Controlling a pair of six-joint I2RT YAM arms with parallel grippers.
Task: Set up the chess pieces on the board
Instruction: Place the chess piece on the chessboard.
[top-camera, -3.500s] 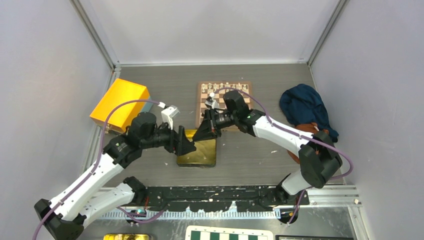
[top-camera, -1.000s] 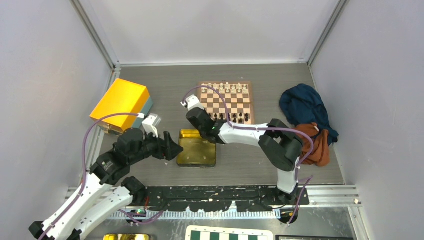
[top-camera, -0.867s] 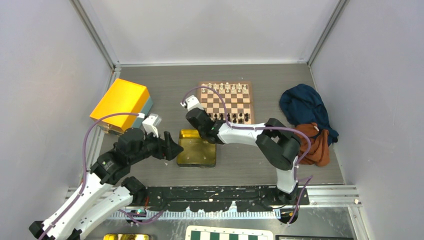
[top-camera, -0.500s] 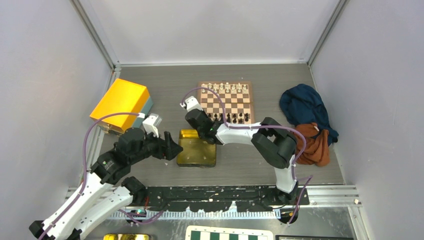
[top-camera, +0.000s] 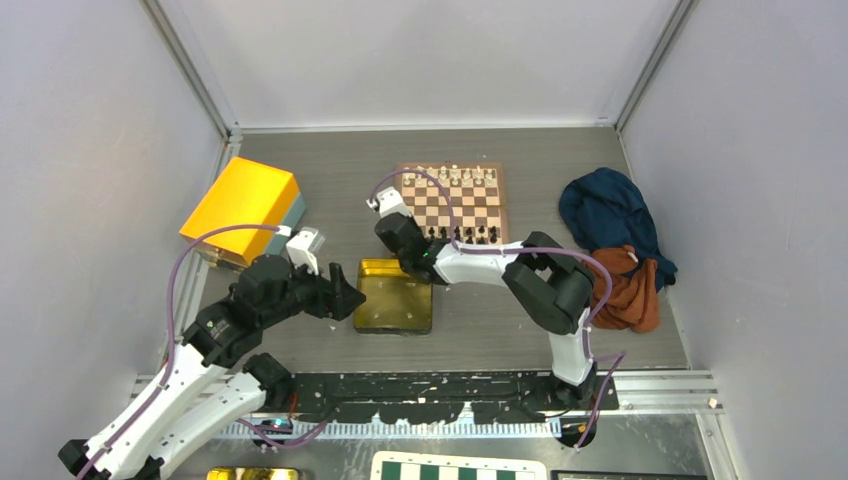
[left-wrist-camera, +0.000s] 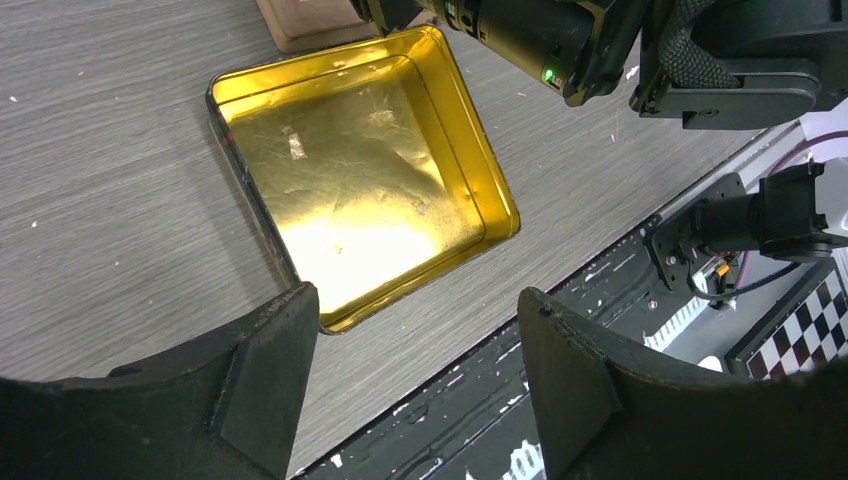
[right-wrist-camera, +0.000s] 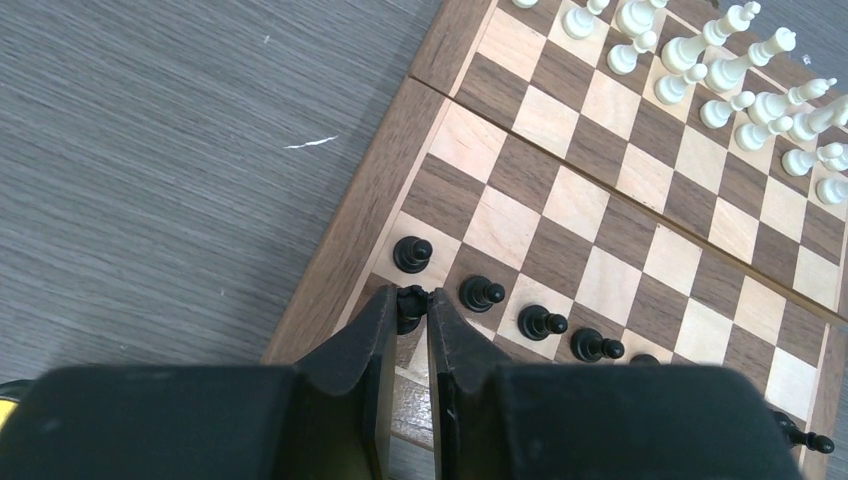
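The board lies at the table's far middle, with cream-white chess pieces along its far rows and black ones along its near edge. In the right wrist view my right gripper is shut on a black piece over the near-left corner square of the board. A black pawn stands just beyond the held piece, and more pawns line up to its right. My left gripper hangs open and empty near the corner of an empty gold tin.
The gold tin sits just in front of the board. An orange box stands at the left. Blue cloth and rust-coloured cloth lie at the right. A green-and-white checkered board shows below the arm bases.
Over the last second my right gripper has edged slightly toward the board's near-left corner, still shut. The left arm has drawn back from the tin since the earliest frame and now holds still.
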